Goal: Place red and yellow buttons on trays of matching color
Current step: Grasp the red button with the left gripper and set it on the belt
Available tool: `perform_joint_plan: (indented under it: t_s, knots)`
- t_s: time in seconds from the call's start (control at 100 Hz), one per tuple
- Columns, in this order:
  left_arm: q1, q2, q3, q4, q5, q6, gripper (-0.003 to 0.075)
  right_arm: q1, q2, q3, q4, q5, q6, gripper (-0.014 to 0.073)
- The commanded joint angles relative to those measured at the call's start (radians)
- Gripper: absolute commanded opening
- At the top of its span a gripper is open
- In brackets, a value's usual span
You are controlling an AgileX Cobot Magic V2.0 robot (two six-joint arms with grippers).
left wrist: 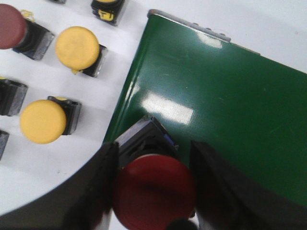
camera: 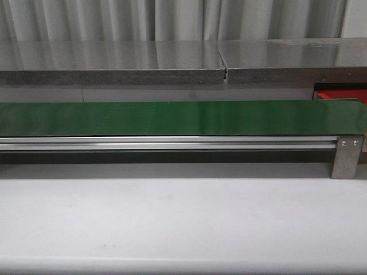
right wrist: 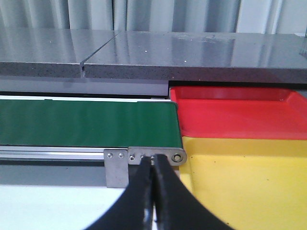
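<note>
In the left wrist view my left gripper is shut on a red button with a black base. It holds the button over the end edge of the green belt. Two yellow buttons and another red button lie on the white table beside the belt. In the right wrist view my right gripper is shut and empty, in front of the belt's end bracket. The red tray and the yellow tray lie beside that belt end. Neither gripper shows in the front view.
The green belt runs across the front view on an aluminium rail, with a metal bracket at its right end. A corner of the red tray shows behind it. A grey shelf runs along the back. More button bases lie on the table.
</note>
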Motion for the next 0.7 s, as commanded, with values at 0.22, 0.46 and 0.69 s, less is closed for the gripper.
perform_joint_plan:
  t_s: [0.22, 0.46, 0.69]
  knots:
    - [-0.021, 0.044, -0.047, -0.026, -0.042, -0.001, 0.023, 0.001, -0.018, -0.022, 0.001, -0.08, -0.007, -0.0117]
    - [-0.024, 0.043, -0.084, -0.047, -0.044, 0.02, 0.0622, 0.001, -0.018, -0.022, 0.001, -0.08, -0.007, -0.0117]
    - [-0.033, 0.008, -0.169, -0.108, -0.029, 0.02, 0.0619, 0.001, -0.018, -0.022, 0.001, -0.08, -0.007, -0.0117]
